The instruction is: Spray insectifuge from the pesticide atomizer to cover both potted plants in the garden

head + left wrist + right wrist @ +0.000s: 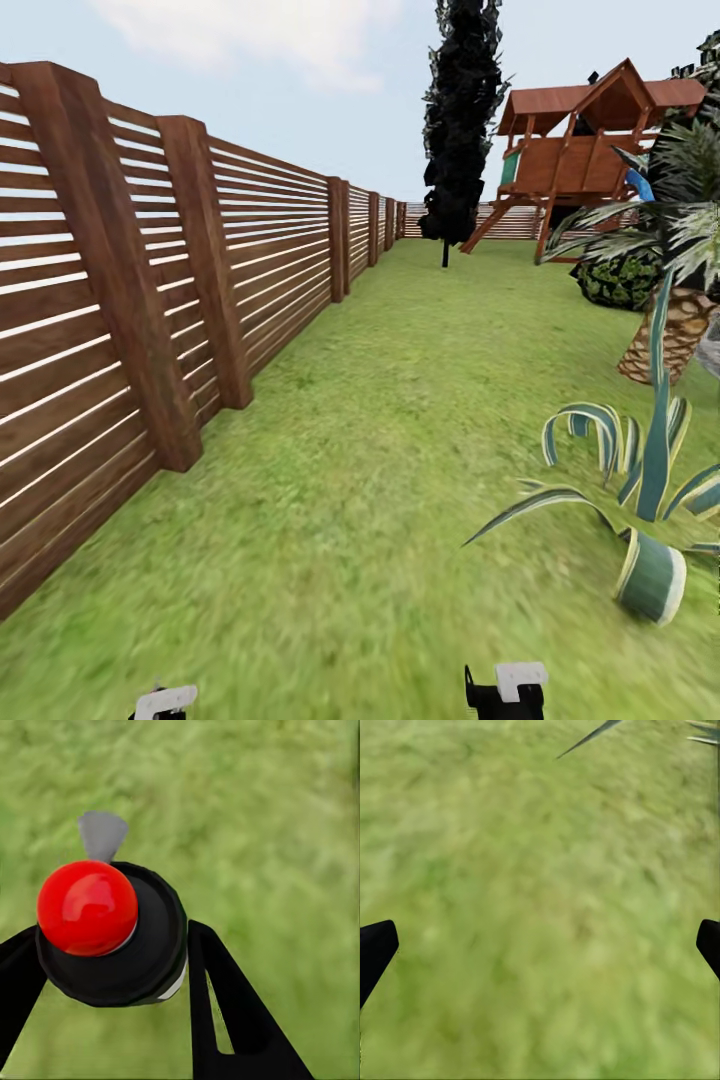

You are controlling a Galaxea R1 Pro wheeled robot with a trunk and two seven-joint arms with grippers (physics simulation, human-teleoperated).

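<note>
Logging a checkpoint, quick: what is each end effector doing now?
Left end effector: shut on the pesticide atomizer.
Right end effector: open, holding nothing.

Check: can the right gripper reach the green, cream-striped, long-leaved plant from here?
Probably yes: only open lawn lies between the open right gripper and the plant, whose nearest leaves look close.

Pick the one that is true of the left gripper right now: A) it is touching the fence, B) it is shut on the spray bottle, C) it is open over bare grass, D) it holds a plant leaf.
B: in the left wrist view the left gripper has its black fingers closed either side of the pesticide atomizer, above grass.
</note>
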